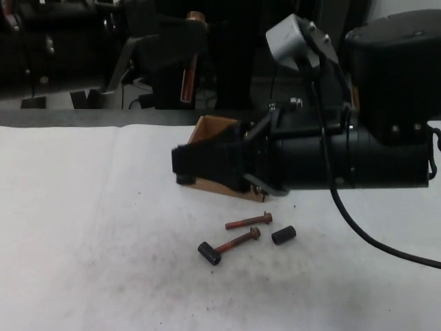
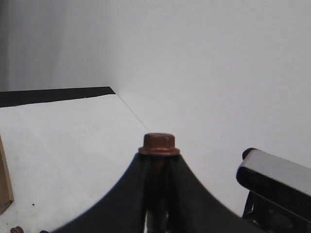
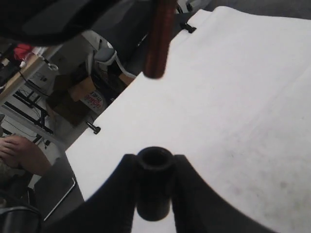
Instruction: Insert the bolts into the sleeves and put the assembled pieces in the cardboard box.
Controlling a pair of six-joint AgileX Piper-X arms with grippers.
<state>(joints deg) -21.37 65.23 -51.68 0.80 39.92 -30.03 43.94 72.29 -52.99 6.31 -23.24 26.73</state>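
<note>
- Over the bench (image 1: 83, 227) in the high view, a black arm (image 1: 344, 158) lies across from the right and hides part of the cardboard box (image 1: 210, 129). I cannot tell how its jaws stand from this view.
- On the cloth on the near side of the box lie a loose bolt (image 1: 248, 221) and a second bolt (image 1: 238, 241) with an end sleeve (image 1: 209, 253) at its tip. A loose sleeve (image 1: 283, 235) lies just beside them.
- Farther back, a held bolt (image 1: 189, 76) stands upright, head on top.
- At the left wrist, the left gripper (image 2: 159, 158) is closed narrowly on the held bolt just under its head. The box's edge (image 2: 5, 179) shows to one side.
- At the right wrist, the right gripper (image 3: 154, 165) clasps a held sleeve (image 3: 154, 187), its bore turned toward the held bolt's shank (image 3: 158, 43). Shank and sleeve are apart.
</note>
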